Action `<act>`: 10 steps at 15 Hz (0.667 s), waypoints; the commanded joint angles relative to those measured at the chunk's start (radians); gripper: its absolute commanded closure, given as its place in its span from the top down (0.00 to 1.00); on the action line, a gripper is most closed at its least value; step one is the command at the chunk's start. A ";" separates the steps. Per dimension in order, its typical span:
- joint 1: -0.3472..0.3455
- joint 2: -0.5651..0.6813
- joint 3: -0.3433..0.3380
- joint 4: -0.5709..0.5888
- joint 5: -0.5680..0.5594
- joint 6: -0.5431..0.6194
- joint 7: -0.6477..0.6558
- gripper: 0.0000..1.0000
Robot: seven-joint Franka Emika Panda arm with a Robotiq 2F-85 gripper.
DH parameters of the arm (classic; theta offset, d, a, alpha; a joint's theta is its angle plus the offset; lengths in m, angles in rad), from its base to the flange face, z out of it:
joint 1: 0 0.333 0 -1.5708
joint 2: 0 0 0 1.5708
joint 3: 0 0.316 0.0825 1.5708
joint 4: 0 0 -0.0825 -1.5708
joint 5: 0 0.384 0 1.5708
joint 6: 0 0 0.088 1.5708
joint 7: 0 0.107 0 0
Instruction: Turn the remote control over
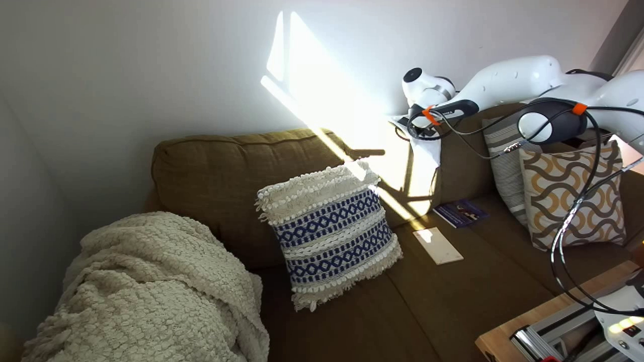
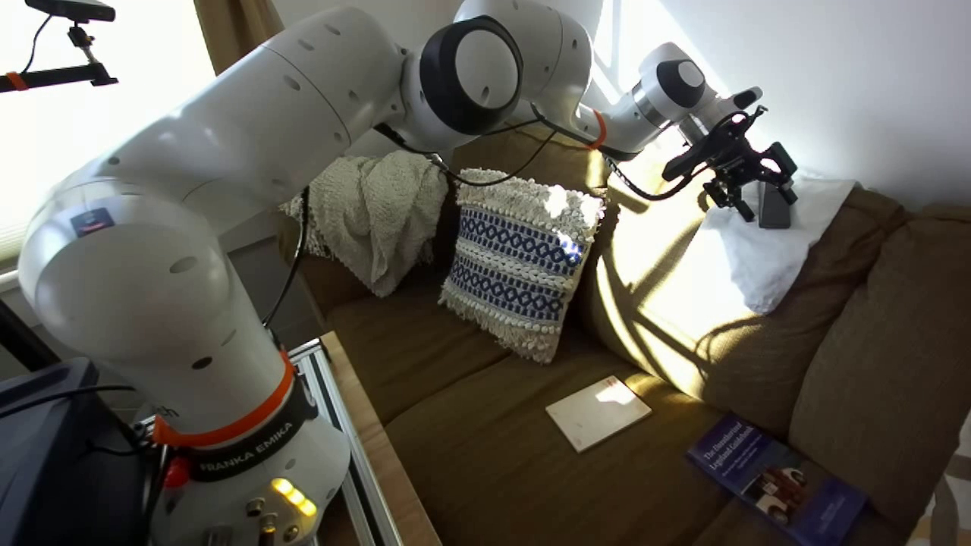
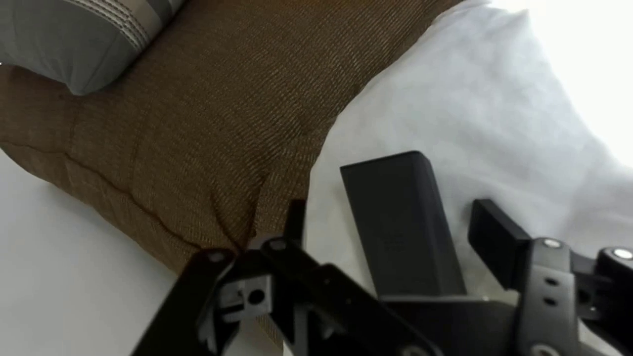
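Where white cloth (image 3: 474, 109) spreads beneath, remote control (image 3: 395, 222), dark grey, oblong, matte

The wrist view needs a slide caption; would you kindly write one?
A dark remote control lies on white cloth over a brown cushion, framed by the open hand.

On the base (image 2: 250, 485), beside the wooden edge of the desk (image 2: 381, 455), white letters say "FRANKA EMIKA"; just above, on the arm (image 2: 311, 98), only "th" shows. The book (image 2: 776, 478), well apart from this edge, seems titled "The Unauthorized Legoland Guidebook". Its smaller lines cannot be read.
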 commanded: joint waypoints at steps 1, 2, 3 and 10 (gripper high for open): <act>-0.016 0.037 -0.004 0.049 -0.023 -0.010 0.001 1.00; -0.017 0.041 -0.006 0.050 -0.026 -0.005 -0.002 1.00; -0.019 0.046 -0.009 0.052 -0.030 0.000 -0.005 1.00; -0.045 0.076 -0.009 0.079 -0.042 0.037 -0.024 0.93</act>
